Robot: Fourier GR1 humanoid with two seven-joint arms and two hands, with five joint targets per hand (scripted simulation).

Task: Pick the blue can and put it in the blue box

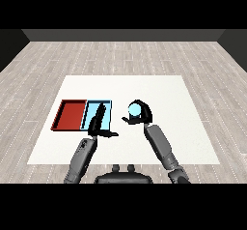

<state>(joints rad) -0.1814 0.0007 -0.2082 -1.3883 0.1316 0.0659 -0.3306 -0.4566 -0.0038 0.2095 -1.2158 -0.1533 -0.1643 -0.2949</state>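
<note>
We hold the blue can in our right robot hand, a little right of the frame's centre, with the black fingers curled round it from behind and to the right and its pale blue face turned toward us. We cannot tell from this view whether the can is lifted off the white bench or just resting on it. Holding it wrapped this way keeps it steady for the sideways carry, and by our judgement that carry is the step in hand, since the can is not yet in its tray.

The blue box lies just left of the can, at centre left of the frame, with the red box touching its left side. The two sit edge to edge, so we must bring the can down short of the red one.

Our right forearm rises from the lower right corner and leans inward toward the middle, which puts the robot hand close beside the blue box's right rim. Our left robot hand comes up from the lower left and lies over the blue box's near half, fingers straight and pointing up the frame, thumb stretched out to the right, grasping nothing. We judge that it overlaps the drop spot, so we would place the can in the part of the tray left free.
</note>
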